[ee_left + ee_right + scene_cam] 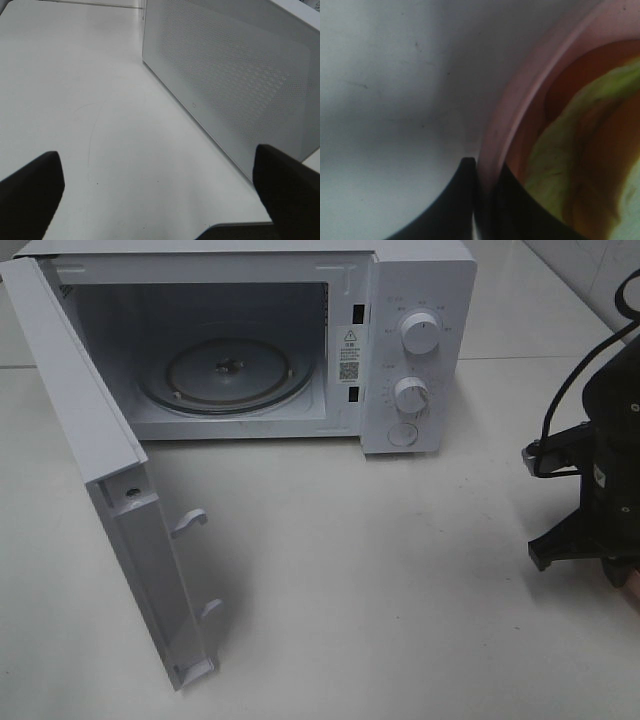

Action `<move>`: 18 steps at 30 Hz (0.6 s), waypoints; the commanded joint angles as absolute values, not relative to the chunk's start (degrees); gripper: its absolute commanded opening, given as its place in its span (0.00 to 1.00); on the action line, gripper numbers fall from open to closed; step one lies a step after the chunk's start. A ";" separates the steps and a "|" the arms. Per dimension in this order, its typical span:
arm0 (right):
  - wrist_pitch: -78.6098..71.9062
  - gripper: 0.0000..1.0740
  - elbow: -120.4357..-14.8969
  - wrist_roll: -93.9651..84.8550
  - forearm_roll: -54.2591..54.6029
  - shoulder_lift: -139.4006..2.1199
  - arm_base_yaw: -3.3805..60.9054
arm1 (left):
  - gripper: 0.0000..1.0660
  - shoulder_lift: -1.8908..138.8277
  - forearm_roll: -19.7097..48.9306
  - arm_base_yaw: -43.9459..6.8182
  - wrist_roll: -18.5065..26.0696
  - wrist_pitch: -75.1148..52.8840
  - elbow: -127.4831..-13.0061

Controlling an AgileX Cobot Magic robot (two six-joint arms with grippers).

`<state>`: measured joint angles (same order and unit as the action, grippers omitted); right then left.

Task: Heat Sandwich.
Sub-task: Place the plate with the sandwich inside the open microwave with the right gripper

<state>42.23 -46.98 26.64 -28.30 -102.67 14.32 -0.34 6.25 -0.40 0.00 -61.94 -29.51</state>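
My right gripper pinches the rim of the pink plate, one jaw on each side of it, and the sandwich lies on the plate just inside that rim. The open microwave stands well off toward the left arm's side, so I judge the carry must swing that way to its turntable. My left gripper is spread wide and empty.

The white, faintly scuffed surface carries a white microwave on its far side. Its door is swung wide open, reaching out over the near left. A round pink plate sits on the surface at the right edge, apart from the microwave.
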 commanded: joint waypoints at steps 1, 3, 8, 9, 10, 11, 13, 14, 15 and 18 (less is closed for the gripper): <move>44.40 0.00 -46.75 28.42 -30.94 -101.93 16.44 | 0.91 -1.32 6.59 -0.23 0.00 -61.08 -29.45; 45.44 0.00 -46.75 28.82 -31.74 -101.93 18.11 | 0.91 -1.32 6.59 -0.23 0.00 -61.08 -29.45; 47.90 0.00 -46.75 31.11 -34.55 -101.93 20.45 | 0.91 -1.32 6.59 -0.23 0.00 -61.08 -29.45; 48.19 0.00 -46.75 31.17 -34.66 -101.93 21.03 | 0.91 -1.32 6.59 -0.23 0.00 -61.08 -29.45; 48.19 0.00 -46.75 31.17 -34.66 -101.93 21.03 | 0.91 -1.32 6.59 -0.23 0.00 -61.08 -29.45; 48.36 0.00 -46.75 31.17 -34.66 -101.93 21.60 | 0.91 -1.32 6.59 -0.23 0.00 -61.08 -29.45; 49.39 0.00 -46.75 31.17 -34.95 -101.93 22.98 | 0.91 -1.32 6.59 -0.23 0.00 -61.08 -29.45; 49.39 0.00 -46.75 31.17 -34.95 -101.93 22.98 | 0.91 -1.32 6.59 -0.23 0.00 -61.08 -29.45; 49.62 0.00 -46.75 31.17 -35.01 -101.93 23.49 | 0.91 -1.32 6.59 -0.23 0.00 -61.08 -29.45; 50.59 0.00 -46.75 31.05 -35.07 -100.55 25.55 | 0.91 -1.32 6.59 -0.23 0.00 -61.08 -29.45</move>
<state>48.13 -46.98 30.83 -33.35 -102.10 24.24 -0.34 6.19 -0.40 0.00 -61.94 -29.51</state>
